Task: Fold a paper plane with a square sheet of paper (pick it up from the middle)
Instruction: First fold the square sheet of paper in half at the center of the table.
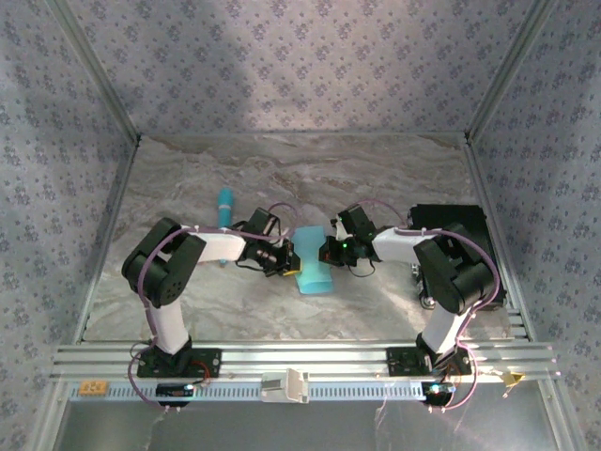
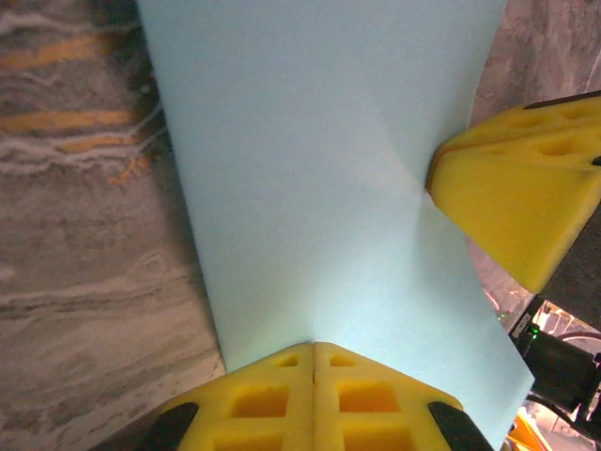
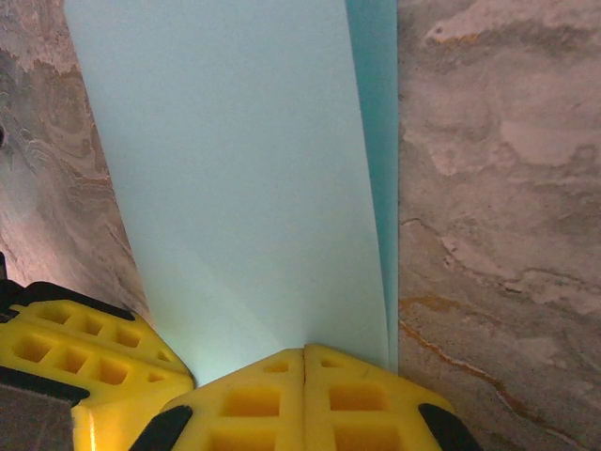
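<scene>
Grey floral-patterned walls (image 1: 300, 56) enclose a marbled grey tabletop (image 1: 376, 169) under soft light.

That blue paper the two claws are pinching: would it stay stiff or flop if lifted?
Probably floppy: the paper creases softly where the left gripper and right gripper pinch its edges. Likely very light, being so thin. A second layer shows along one side, so the fold may stiffen it slightly.
</scene>
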You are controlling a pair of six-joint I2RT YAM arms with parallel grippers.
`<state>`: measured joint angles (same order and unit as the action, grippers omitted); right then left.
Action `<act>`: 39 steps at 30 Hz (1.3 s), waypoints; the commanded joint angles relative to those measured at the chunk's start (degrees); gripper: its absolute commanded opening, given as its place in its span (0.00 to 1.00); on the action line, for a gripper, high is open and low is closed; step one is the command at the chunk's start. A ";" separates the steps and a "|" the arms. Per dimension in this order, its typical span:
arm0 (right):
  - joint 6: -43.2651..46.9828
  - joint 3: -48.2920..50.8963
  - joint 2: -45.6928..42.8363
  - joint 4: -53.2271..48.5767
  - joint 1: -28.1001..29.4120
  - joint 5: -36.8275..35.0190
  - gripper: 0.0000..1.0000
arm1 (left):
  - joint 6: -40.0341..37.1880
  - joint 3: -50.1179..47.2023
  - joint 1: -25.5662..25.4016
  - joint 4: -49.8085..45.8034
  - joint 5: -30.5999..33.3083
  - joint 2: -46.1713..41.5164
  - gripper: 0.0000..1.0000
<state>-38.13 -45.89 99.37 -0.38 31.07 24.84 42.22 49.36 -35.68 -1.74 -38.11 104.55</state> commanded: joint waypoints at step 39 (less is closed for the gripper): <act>-1.06 4.78 2.87 -7.62 0.42 -7.95 0.00 | 3.47 -0.65 -3.52 -5.19 4.94 -7.62 0.00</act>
<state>-38.57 -44.51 98.85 1.76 31.18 24.64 45.93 45.60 -38.81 -0.47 -34.35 100.27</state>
